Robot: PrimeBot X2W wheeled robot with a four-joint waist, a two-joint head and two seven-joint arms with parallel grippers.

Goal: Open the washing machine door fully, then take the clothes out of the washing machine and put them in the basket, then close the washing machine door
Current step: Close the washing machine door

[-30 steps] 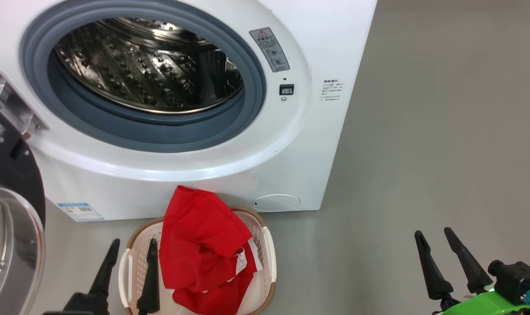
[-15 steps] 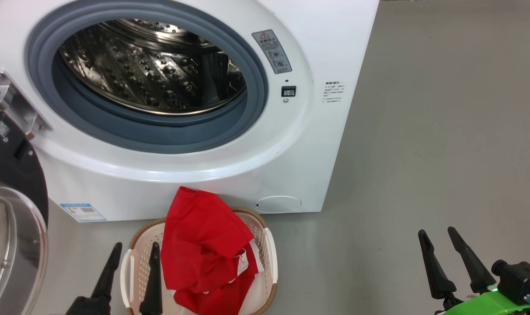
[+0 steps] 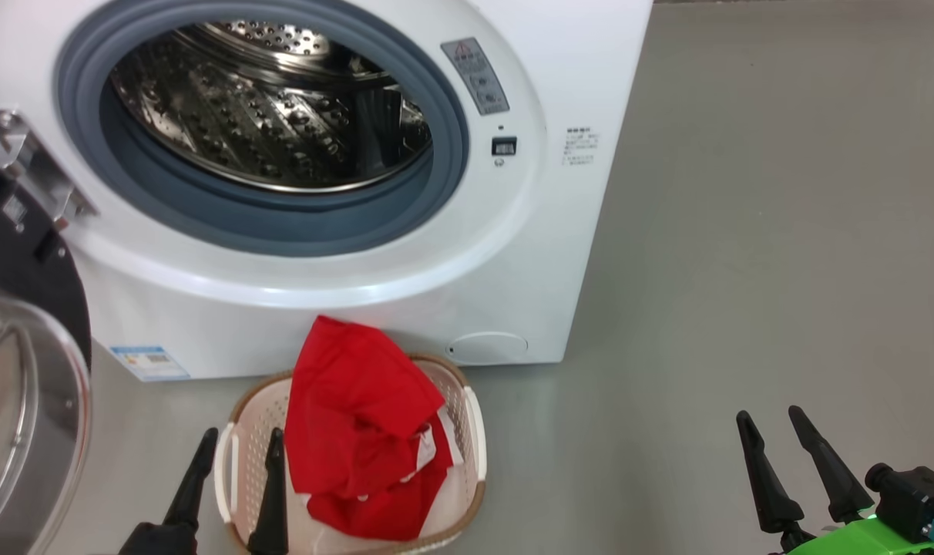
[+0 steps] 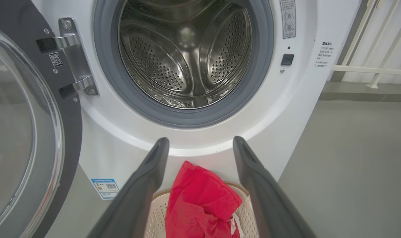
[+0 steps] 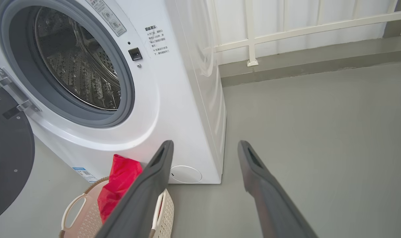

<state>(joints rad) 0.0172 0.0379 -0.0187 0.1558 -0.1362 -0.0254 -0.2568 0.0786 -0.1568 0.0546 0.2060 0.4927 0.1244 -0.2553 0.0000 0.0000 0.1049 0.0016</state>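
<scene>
Floor [image 3: 744,231], grey, beneath washing machine [image 3: 344,289]; railing [image 5: 250,29] beyond.

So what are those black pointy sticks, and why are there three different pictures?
Those sticks are the robot's fingers. Each pair makes a gripper: the left gripper and the right gripper, both open, holding nothing. One picture comes from a camera on the robot's head, looking down. The other two come from cameras on its wrists, peeking between the fingers. Ahead is a white washing machine, its round door swung open, showing a shiny steel drum. A basket on the grey floor holds red clothes.
</scene>
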